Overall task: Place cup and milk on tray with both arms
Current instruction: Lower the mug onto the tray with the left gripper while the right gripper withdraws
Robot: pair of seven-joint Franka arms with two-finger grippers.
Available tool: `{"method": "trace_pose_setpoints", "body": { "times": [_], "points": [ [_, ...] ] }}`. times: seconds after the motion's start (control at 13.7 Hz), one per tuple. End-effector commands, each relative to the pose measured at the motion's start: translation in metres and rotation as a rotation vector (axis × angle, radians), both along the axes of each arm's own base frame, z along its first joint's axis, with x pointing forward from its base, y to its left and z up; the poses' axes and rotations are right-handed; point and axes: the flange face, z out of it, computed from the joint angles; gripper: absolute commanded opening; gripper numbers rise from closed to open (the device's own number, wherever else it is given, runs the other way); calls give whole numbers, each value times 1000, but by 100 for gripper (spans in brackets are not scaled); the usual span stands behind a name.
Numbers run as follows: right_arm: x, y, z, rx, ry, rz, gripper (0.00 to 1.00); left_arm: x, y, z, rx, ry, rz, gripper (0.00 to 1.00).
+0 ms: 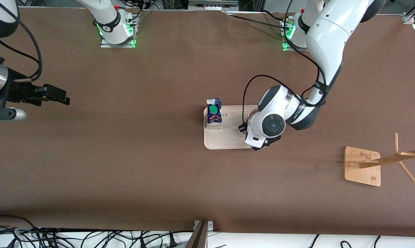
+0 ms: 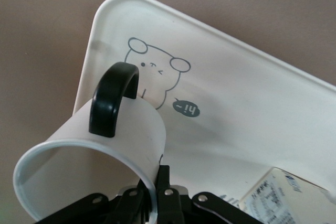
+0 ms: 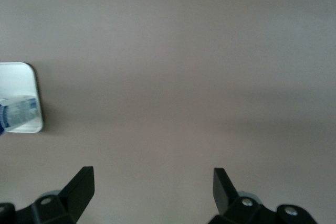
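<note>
I see left gripper (image 2: 157, 195) pinching the white black-handled mug's (image 2: 100, 161) rim over the cream bear tray (image 2: 252, 108); blue-white milk carton (image 1: 214, 113) alongside; right gripper (image 3: 152, 190) spread wide, waiting.

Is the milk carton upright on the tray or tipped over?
Upright: the front view looks down on the milk and its green cap, standing on the tray at the end toward the right arm.

We see the milk (image 1: 214, 113) upright on the cream tray (image 1: 228, 139); the white cup (image 2: 100, 150) hangs tilted above it, gripped at its rim.
</note>
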Motion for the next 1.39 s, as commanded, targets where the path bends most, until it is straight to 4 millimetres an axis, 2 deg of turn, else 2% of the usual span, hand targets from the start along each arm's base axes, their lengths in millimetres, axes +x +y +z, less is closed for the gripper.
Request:
{"method": "trace_pose_setpoints", "body": {
  "times": [0.0,0.15,0.22,0.29,0.58,0.73,0.8,0.95,1.02,1.1,1.31],
  "points": [
    [-24,-10,4,-30,-4,20,100,-10,-4,-5,44,-5,-32,0],
    [-40,-16,-7,-38,-19,29,100,-14,-7,-7,47,2,-39,0],
    [-48,-19,-11,-49,-33,31,100,-15,-8,-8,46,2,-41,4],
    [-53,-18,-12,-49,-49,41,100,-14,-8,-7,47,4,-38,99],
    [-56,-19,-19,-69,-41,63,100,-11,-1,-1,44,5,-27,100],
    [-58,-24,-21,-73,-48,75,100,-10,0,14,52,8,-31,100],
    [-58,-27,-22,-70,-49,82,100,-9,5,29,64,8,-34,100],
    [-57,-29,-20,-69,-64,96,100,-11,11,80,69,-14,-85,100],
    [-55,-29,-17,-72,-70,102,100,-11,20,103,62,-21,-124,100],
    [-54,-29,-14,-82,-76,106,100,-9,34,122,56,-19,-159,100],
    [-49,-29,-10,-84,-82,104,100,4,93,184,2,-5,-321,100]
  ]
}}
